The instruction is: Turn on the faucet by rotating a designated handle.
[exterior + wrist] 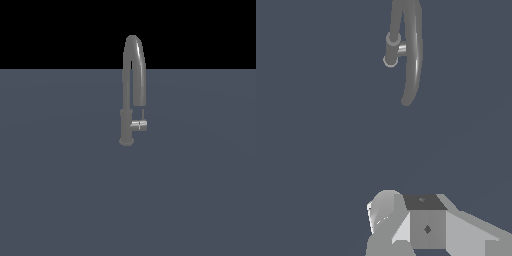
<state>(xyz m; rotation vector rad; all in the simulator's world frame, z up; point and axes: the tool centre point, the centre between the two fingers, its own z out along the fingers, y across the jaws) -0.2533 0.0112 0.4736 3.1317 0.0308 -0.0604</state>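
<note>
Faucet upright on a flat surface.
The faucet (127,100) stands on the surface (60,190); the handle (138,125) juts from its column toward the exterior view's right, beneath the spout's end.

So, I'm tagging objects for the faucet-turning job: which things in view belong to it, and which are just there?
Part of the job:
- faucet, dark grey gooseneck standing upright
- handle, silver stub on the column's side, towards the exterior view's right, with a thin rod pointing up
- gripper, only partly in the wrist view, well short of the faucet

Just there:
- flat grey surface; nothing else lies about
</note>
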